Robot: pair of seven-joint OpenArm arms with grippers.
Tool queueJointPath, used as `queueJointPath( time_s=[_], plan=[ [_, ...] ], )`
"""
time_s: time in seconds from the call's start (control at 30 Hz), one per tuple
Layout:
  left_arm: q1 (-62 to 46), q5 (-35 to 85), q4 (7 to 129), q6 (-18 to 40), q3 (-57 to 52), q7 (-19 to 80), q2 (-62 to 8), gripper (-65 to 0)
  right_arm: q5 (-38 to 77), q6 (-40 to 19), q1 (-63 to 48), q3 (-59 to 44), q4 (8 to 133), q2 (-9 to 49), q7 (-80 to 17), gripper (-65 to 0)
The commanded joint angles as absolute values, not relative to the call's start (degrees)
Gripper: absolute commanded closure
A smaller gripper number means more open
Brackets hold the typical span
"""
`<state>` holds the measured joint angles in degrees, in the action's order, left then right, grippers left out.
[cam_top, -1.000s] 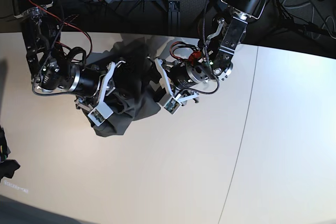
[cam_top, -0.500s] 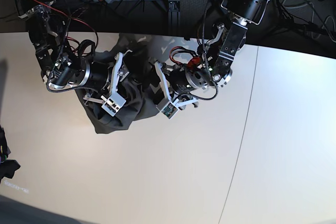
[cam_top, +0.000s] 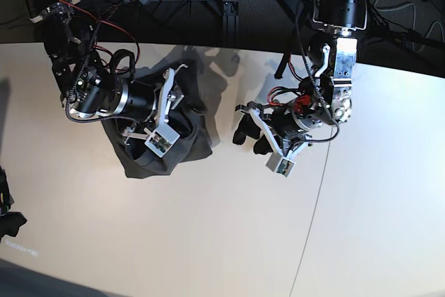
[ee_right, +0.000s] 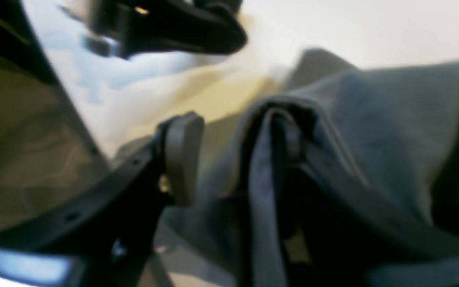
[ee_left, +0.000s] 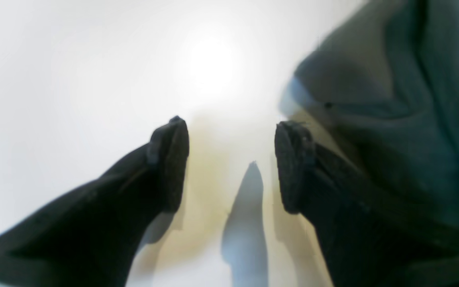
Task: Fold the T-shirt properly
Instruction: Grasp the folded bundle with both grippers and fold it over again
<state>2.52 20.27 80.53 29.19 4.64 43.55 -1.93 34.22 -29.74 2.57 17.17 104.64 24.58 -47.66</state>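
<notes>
While right arm (cam_top: 111, 95) overhangs T-shirt (cam_top: 191, 137) — left fingers (ee_left: 171, 159) apart, beside cloth.

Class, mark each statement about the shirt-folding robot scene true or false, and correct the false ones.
1. The left gripper is open with nothing between its pads. True.
2. The T-shirt lies flat and neatly folded. False: it sits in a crumpled heap on the table.
3. The left gripper grips the shirt. False: it is off the cloth, over bare table beside it.
4. The right gripper is at the shirt, with folds of cloth between its fingers. True.
5. The table is dark. False: it is light-coloured.
</notes>
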Motion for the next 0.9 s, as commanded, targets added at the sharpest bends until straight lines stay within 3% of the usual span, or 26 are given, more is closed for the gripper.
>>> queueJointPath(
  time_s=[0.0, 0.4, 0.47, 0.57, 0.87],
  plan=[
    [2.8, 20.0, 81.1, 28.7, 3.7, 44.7, -2.8, -37.8, 35.1, -33.9, 3.5, 17.7, 105.7, 23.8, -46.1, -27.8],
    [2.9, 30.1, 81.1, 31.1, -0.9, 46.0, -8.0, -37.8, 25.8, -33.8, 3.5, 27.3, 105.7, 19.8, -46.0, -27.3],
    [2.9, 31.2, 81.1, 31.1, -1.3, 46.4, -8.0, -37.7, 26.0, -33.8, 3.5, 27.3, 106.1, 19.8, -46.1, -20.2],
    [2.9, 31.6, 81.1, 31.1, -1.9, 46.6, -8.0, -37.7, 26.1, -33.8, 3.5, 27.3, 107.6, 19.8, -46.1, 0.0],
    [2.8, 32.2, 81.1, 31.3, -2.8, 47.8, -8.0, -37.7, 25.4, -33.8, 7.4, 27.1, 109.8, 19.8, -45.1, 0.0]
  ],
)
